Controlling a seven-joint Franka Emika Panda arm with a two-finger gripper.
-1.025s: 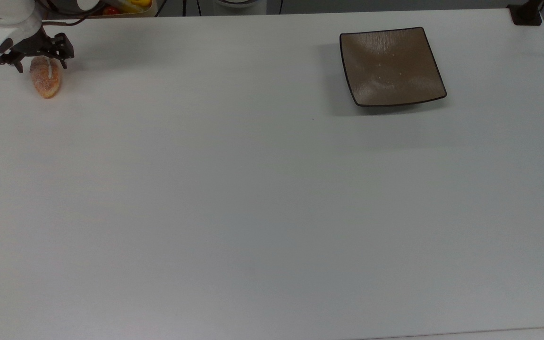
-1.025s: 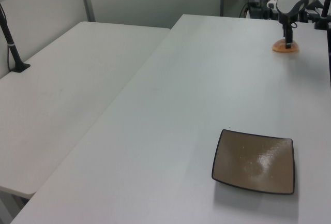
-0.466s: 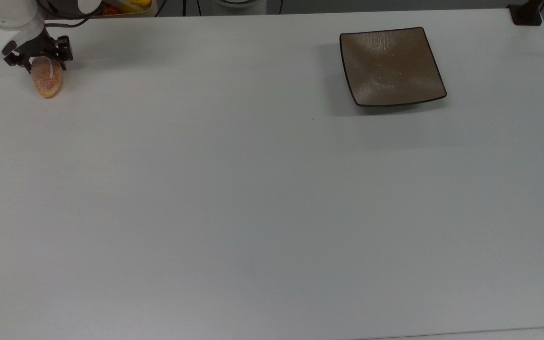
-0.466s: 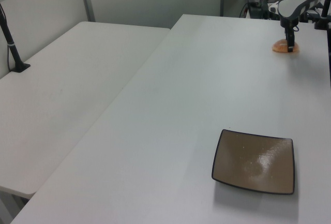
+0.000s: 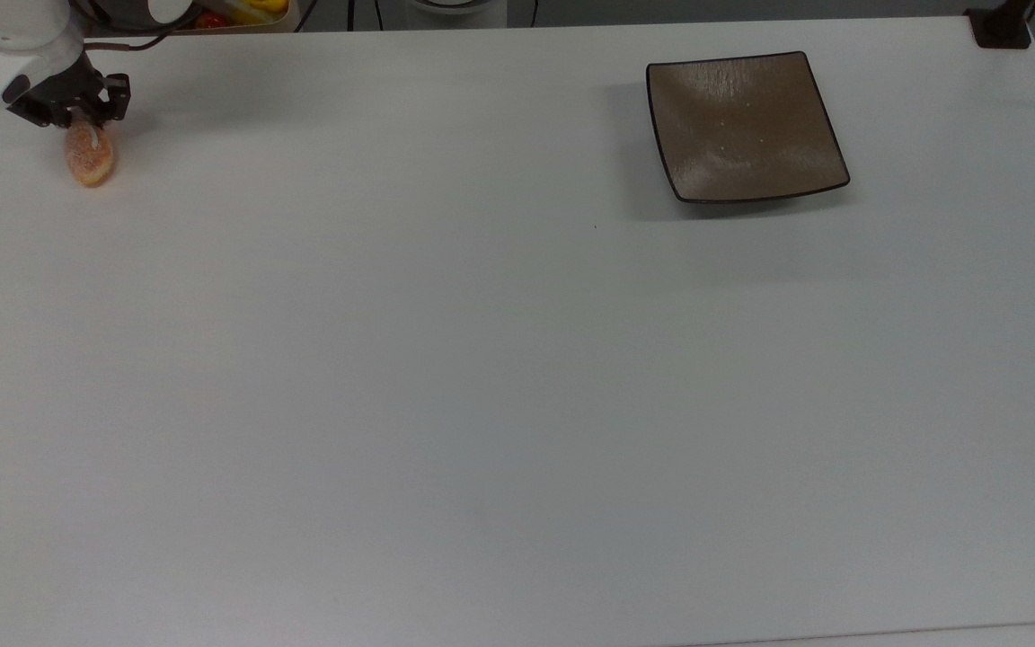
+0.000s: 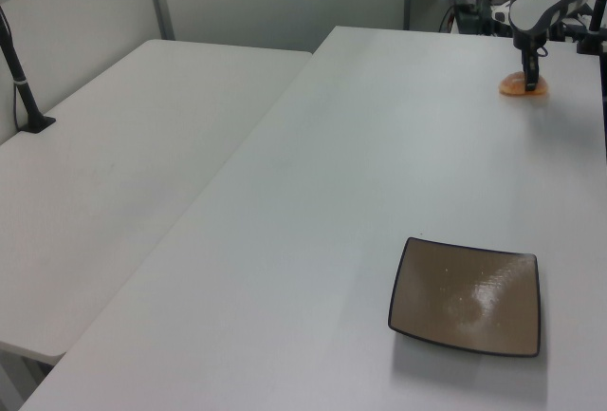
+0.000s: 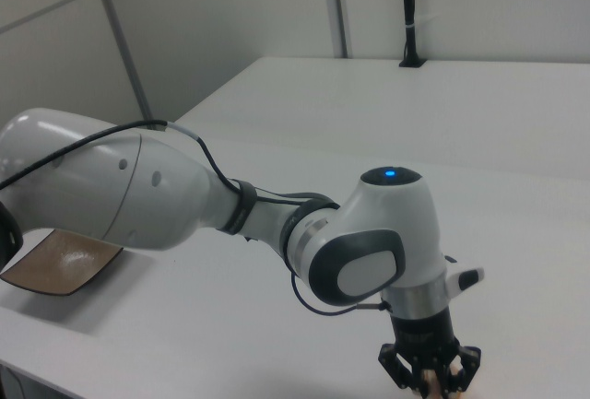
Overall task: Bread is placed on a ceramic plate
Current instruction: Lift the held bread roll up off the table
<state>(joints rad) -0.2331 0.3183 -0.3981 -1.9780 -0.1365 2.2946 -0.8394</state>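
A: In the top view, where is the bread?

B: It lies on the tabletop near the far left corner, as the top view shows it. The tool is low over the far end of it, with a finger at each side of the roll. The fingers look drawn in close to it, but I cannot tell if they already press it. The ceramic plate is well apart, near the far right corner of the tabletop, with nothing on it.

A: And the left view?

B: There the bread is at the far end of the tabletop and the tool comes down on it from above. The ceramic plate is at the near end.

A: The right view?

B: The tool points straight down at the lower edge, with something pale between the fingers. I cannot say more of it.

A: What may go wrong?

B: I think the grip is near one end and not the middle, so the roll may tilt or slip out when it is lifted. The sugary coating may also make it slide. The way to the plate is long, so a weak hold could drop it on the tabletop.
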